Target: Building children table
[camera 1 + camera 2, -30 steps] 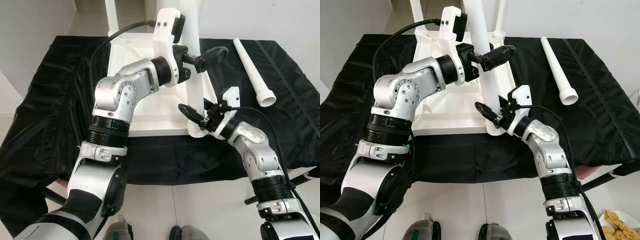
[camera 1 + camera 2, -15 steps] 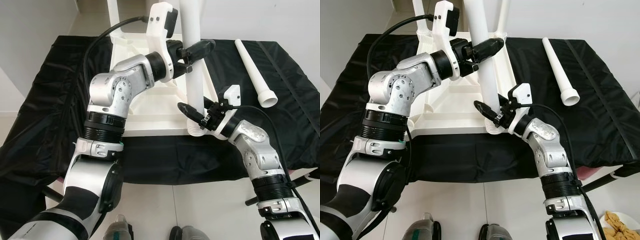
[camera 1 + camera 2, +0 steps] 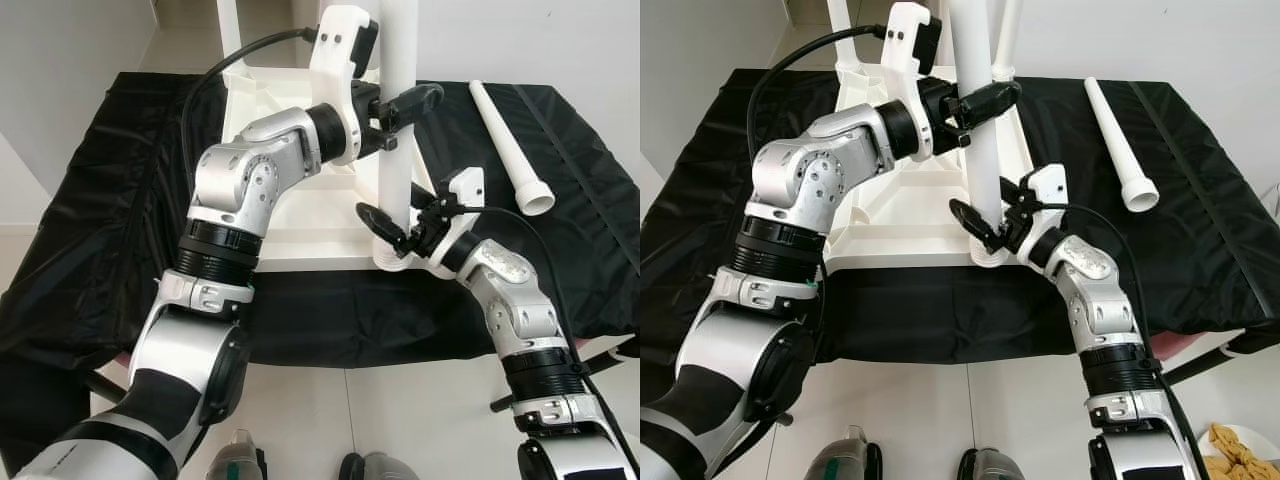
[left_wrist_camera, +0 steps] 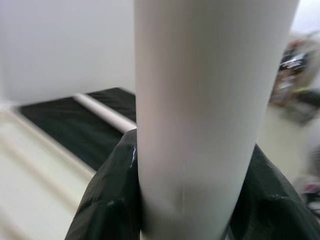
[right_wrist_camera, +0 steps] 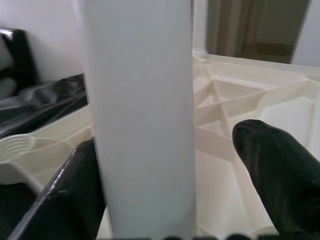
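An upturned white plastic table top (image 3: pixel 300 225) lies on a black cloth. A white table leg (image 3: pixel 398 150) stands upright in the socket at its near right corner. My left gripper (image 3: pixel 395 105) is shut on the leg high up; both black fingers (image 4: pixel 107 195) press its sides. Just above the socket, my right gripper (image 3: pixel 398 222) is open around the leg's lower end. One finger (image 5: pixel 80 185) touches the leg and the other finger (image 5: pixel 272 170) stands apart from it. A loose white leg (image 3: pixel 510 145) lies on the cloth at the right.
Two more white legs (image 3: pixel 837 25) (image 3: pixel 1008 30) stand up from the table top's far corners. The black cloth (image 3: pixel 100 220) spreads wide on both sides. White floor tiles (image 3: pixel 400 420) and my feet are in front. A yellowish rag (image 3: pixel 1240 445) lies at the lower right.
My left gripper has swung the leg's top to the right, so the leg stands straighter than a second ago. The right gripper has stayed near the socket.
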`<state>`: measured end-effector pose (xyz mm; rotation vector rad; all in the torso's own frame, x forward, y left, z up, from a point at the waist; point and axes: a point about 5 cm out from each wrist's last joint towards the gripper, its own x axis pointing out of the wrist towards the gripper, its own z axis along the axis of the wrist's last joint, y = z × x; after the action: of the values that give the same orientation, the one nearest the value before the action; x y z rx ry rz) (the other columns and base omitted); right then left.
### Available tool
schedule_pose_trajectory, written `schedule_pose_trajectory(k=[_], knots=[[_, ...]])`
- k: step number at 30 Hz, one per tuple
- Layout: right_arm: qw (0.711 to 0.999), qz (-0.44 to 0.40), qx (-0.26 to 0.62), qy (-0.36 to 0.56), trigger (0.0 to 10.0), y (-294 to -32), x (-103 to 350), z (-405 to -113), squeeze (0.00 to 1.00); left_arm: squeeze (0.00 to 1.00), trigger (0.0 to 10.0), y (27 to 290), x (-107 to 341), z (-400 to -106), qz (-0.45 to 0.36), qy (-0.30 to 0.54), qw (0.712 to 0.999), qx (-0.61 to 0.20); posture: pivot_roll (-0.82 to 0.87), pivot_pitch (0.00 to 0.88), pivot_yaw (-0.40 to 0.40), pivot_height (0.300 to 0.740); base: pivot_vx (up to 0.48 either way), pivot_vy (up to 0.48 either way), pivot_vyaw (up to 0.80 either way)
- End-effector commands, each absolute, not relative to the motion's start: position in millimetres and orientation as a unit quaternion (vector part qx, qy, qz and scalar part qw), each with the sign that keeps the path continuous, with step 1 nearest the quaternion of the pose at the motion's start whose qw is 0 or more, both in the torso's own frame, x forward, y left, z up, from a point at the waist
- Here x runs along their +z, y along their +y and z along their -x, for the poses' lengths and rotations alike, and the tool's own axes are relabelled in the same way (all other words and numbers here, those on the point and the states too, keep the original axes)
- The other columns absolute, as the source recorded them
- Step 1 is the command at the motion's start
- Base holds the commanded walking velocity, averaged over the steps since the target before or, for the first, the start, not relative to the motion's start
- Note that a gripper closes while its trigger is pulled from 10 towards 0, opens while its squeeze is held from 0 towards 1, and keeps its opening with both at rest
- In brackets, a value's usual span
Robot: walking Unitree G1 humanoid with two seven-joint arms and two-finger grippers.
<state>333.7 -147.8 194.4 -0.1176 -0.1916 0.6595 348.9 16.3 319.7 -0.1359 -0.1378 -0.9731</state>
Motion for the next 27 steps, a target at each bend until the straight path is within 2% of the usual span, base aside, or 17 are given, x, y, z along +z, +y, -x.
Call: schedule_pose_trajectory(k=[1, 8, 10, 18, 22, 27], knots=[[0.952, 0.073, 0.286, -0.084, 10.0, -149, 194, -340, 0.0, 0.0, 10.0, 15, 335, -351, 0.025, -0.101, 0.899, -0.426, 0.04, 0.04, -0.023, 0.74, 0.0, 0.0, 0.0], [0.959, 0.092, 0.254, -0.085, 10.0, -144, 196, -344, 0.0, 0.0, 10.0, 15, 341, -355, 0.007, -0.116, 0.911, -0.395, 0.04, 0.041, -0.024, 0.74, 0.0, 0.0, 0.0], [0.966, 0.095, 0.218, -0.096, 10.0, -135, 202, -347, 0.0, 0.0, 10.0, 14, 345, -355, 0.0, -0.128, 0.921, -0.367, 0.04, 0.042, -0.022, 0.74, 0.0, 0.0, 0.0], [0.969, 0.111, 0.192, -0.106, 10.0, -127, 204, -349, 0.0, 0.0, 10.0, 10, 346, -354, -0.004, -0.134, 0.925, -0.355, 0.04, 0.04, -0.02, 0.74, 0.0, 0.0, 0.0], [0.978, 0.113, 0.119, -0.125, 10.0, -105, 208, -352, 0.0, 0.0, 10.0, 2, 344, -353, 0.007, -0.136, 0.934, -0.329, 0.04, 0.036, -0.017, 0.74, 0.0, 0.0, 0.0], [0.98, 0.136, 0.072, -0.123, 10.0, -101, 204, -353, 0.0, 0.0, 10.0, 0, 347, -352, 0.02, -0.136, 0.936, -0.323, 0.05, 0.035, -0.016, 0.74, 0.0, 0.0, 0.0]])
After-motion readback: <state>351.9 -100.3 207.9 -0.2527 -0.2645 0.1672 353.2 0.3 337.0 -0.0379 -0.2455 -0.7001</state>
